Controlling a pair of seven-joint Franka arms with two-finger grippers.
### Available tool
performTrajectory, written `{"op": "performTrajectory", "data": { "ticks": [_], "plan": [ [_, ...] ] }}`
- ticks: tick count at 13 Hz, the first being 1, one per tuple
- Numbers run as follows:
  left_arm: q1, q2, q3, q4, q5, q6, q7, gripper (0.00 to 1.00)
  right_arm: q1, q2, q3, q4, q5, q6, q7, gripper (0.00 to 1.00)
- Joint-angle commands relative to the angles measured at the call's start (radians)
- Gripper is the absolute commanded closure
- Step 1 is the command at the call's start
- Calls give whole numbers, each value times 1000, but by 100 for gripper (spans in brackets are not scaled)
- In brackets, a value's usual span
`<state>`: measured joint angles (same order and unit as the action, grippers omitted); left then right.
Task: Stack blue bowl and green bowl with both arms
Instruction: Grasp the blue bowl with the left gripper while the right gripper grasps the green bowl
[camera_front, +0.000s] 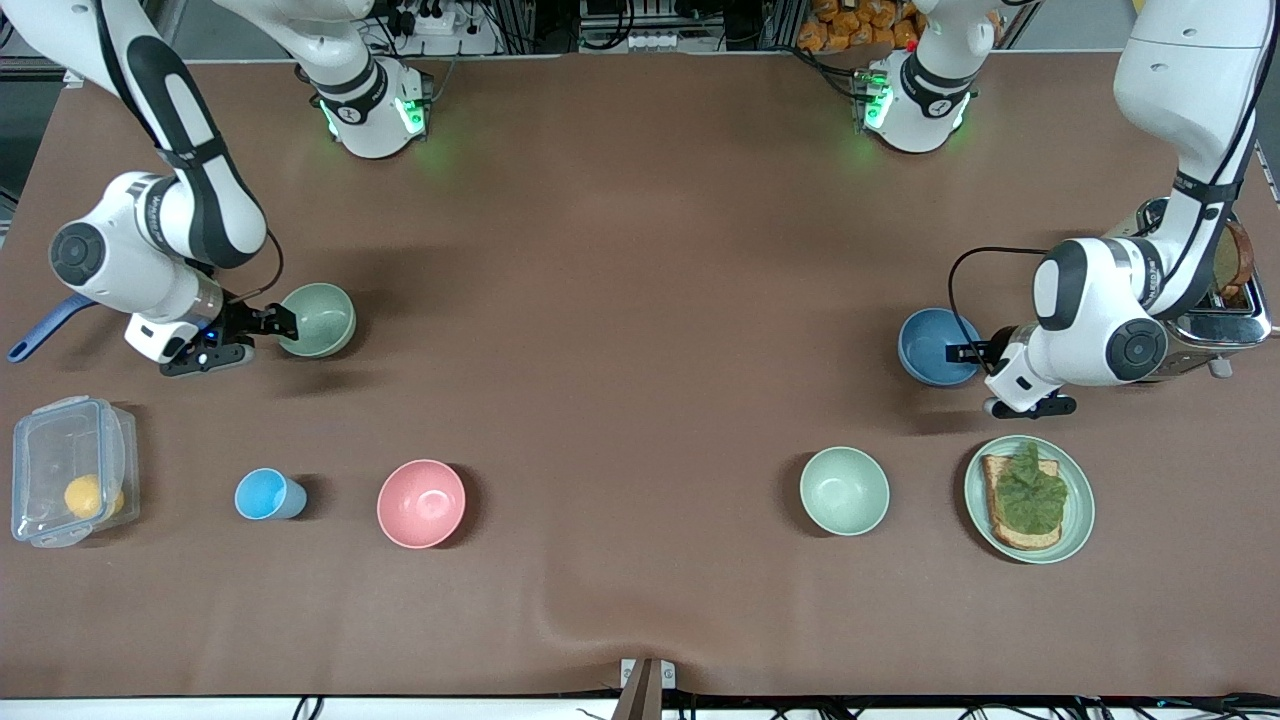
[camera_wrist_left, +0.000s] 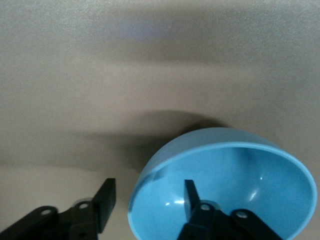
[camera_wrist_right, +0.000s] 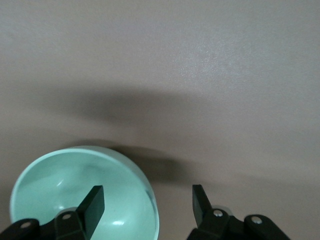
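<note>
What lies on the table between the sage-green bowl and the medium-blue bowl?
Nothing: in the front view only bare brown tabletop separates the sage-green bowl from the medium-blue bowl.

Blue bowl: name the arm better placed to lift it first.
Left. The left end effector straddles the blue bowl rim, one finger inside and one outside. The right end effector straddles the green bowl at the right arm's end.

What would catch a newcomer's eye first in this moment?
Both arms are at a bowl at once: the right gripper straddles the rim of the green bowl near the right arm's end of the table, and the left gripper straddles the rim of the blue bowl near the left arm's end. In each wrist view one finger is inside the bowl and one outside, not yet pinched.
</note>
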<state>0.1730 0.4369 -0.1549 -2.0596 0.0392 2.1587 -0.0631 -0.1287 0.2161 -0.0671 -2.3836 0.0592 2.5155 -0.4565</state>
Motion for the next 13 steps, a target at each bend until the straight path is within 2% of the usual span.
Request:
{"op": "performTrajectory", "data": {
  "ticks": [1,2,3,4,5,7,9,13],
  "plan": [
    [3,9,-6,15,5,6,14,78,6,11,0,-69,14,109,-25,40],
    [5,9,-6,15,5,7,14,90,8,17,1,-84,14,136,-27,46],
    [5,9,-6,15,5,6,14,100,8,25,0,-86,14,138,-27,59],
    [5,9,-6,16,5,6,14,100,8,23,1,-88,14,137,-36,91],
    [5,9,-6,16,5,6,14,100,6,23,1,-88,14,129,-41,100],
    [6,8,-8,18,5,6,14,100,9,17,6,-85,14,112,-25,100],
    [5,5,-8,19,5,4,16,100,17,-3,24,-65,17,39,28,100],
    [5,-4,-9,35,4,-7,19,100,93,-41,55,-48,42,-10,256,100]
  ]
}}
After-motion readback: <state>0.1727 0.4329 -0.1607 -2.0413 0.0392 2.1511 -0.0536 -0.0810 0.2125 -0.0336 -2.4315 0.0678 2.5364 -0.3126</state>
